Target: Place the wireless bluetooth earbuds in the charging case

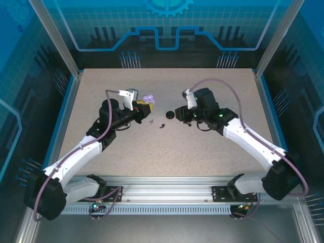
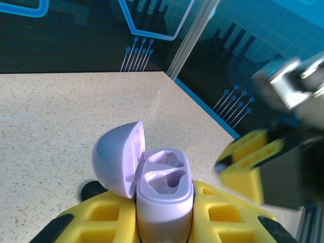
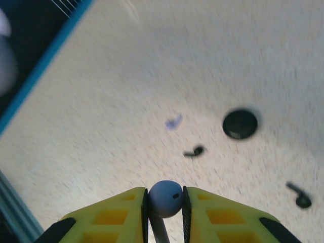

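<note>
A: Left claw [image 2: 163, 212] is clenched on the case [image 2: 167, 174]. The case stands upright, lid [image 2: 119, 164] swung open to one side. Both wells look bare.

B: Right claw [image 3: 165, 195] is pinching one pale earbud [image 3: 165, 200]. The bulb sits at the tips and the stem runs back between the fingers.

A: Key relation, top view: the case lies left of the right claw and slightly farther. The two claws face each other. Judgement: the right arm brings the earbud leftward, then the stem must turn to drop into a well.

B: On the table [image 1: 202, 162] between them there is a black puck [image 3: 239, 124] close off the right claw's tips. There are also two black bits [image 3: 194, 151] and a purple scrap [image 3: 173, 121], too small to identify.

A: All lie low. Probably no obstruction if the earbud passes above them.
</note>
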